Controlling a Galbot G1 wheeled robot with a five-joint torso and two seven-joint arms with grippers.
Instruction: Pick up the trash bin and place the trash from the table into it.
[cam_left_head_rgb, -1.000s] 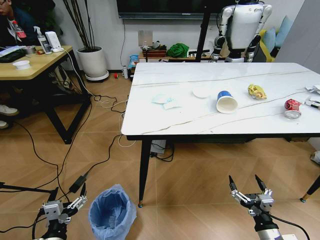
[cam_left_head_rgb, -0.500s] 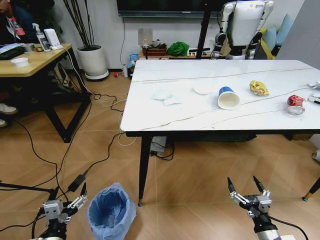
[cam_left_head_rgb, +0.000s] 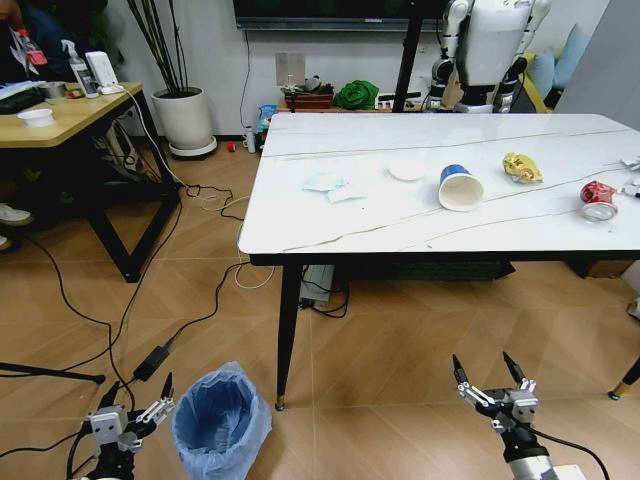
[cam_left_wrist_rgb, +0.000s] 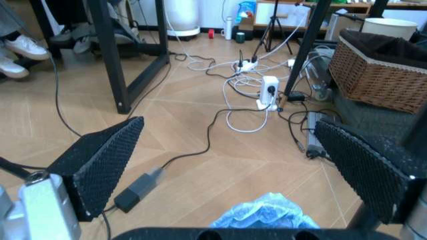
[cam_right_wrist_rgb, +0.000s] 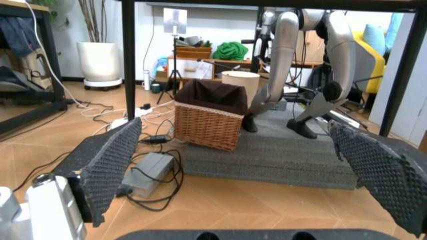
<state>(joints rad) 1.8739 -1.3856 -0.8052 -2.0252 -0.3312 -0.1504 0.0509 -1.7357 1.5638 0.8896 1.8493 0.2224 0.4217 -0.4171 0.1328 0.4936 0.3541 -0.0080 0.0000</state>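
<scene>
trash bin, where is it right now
In the head view the trash bin stands on the wooden floor at the robot's lower left, just right of the open left gripper and near the table's front-left leg.

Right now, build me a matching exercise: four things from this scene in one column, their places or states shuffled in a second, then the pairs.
Things
1. trash bin
2. paper cup
3. red can
4. left gripper

Places or states
A. lying on its side on the table, mouth toward the robot
B. on the floor near the table's front-left leg
C. open, low beside the bin
D. near the table's right end

Pairs: 1-B, 2-A, 3-D, 4-C
</scene>
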